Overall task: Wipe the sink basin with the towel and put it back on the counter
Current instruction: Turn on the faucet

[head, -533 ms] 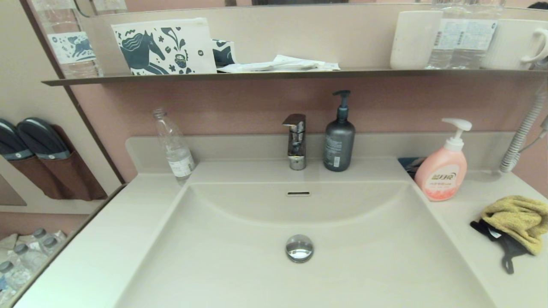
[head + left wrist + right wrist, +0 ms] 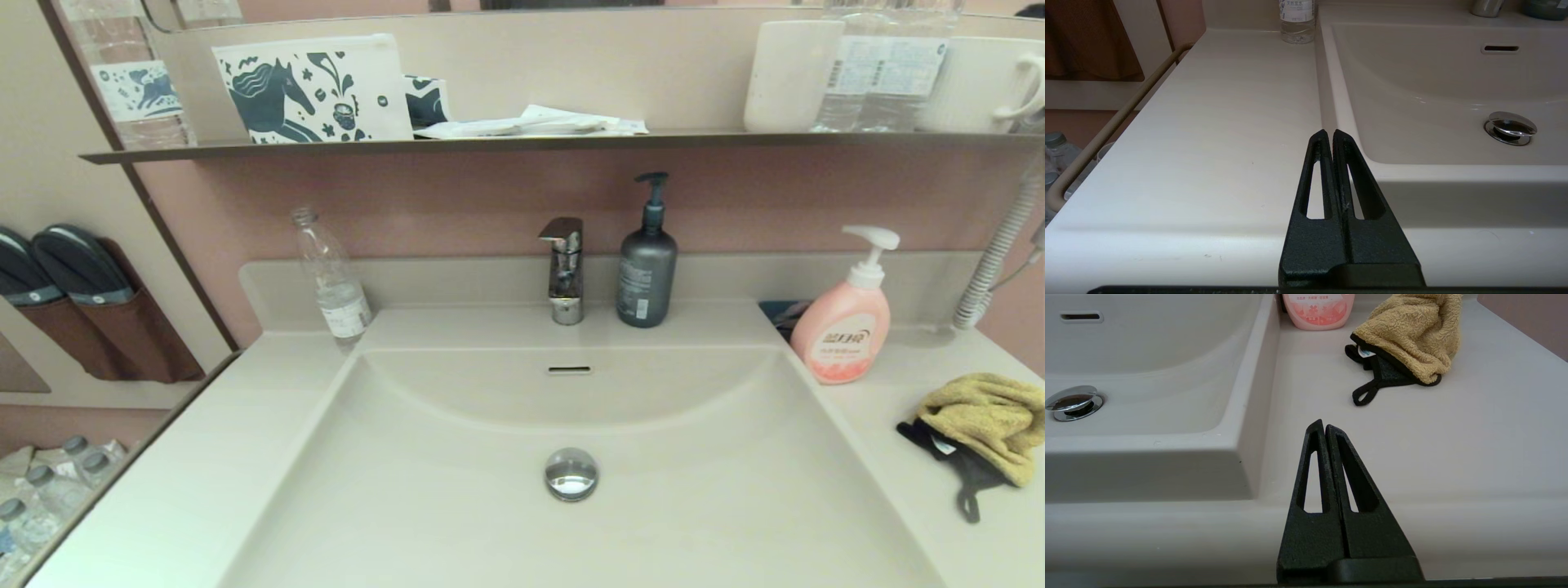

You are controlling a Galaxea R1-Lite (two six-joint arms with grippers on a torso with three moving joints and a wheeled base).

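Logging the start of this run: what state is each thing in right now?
towel: bunched, lying on the counter, not held
sink basin: nothing in it, drain plug in place
clear bottle: upright, uncapped
pink soap bottle: upright
left gripper: shut, holding nothing
right gripper: shut, holding nothing

Neither arm shows in the head view. The left gripper (image 2: 1329,132) rises from the bottom centre of the left wrist view, its two black slotted fingers (image 2: 1316,175) pressed together along their whole length, tips meeting just above mid-frame, holding nothing. The right gripper (image 2: 1322,424) stands the same way at the bottom centre of the right wrist view, fingers (image 2: 1310,469) closed tip to tip, nothing between them, pointing toward the upper middle of the frame.
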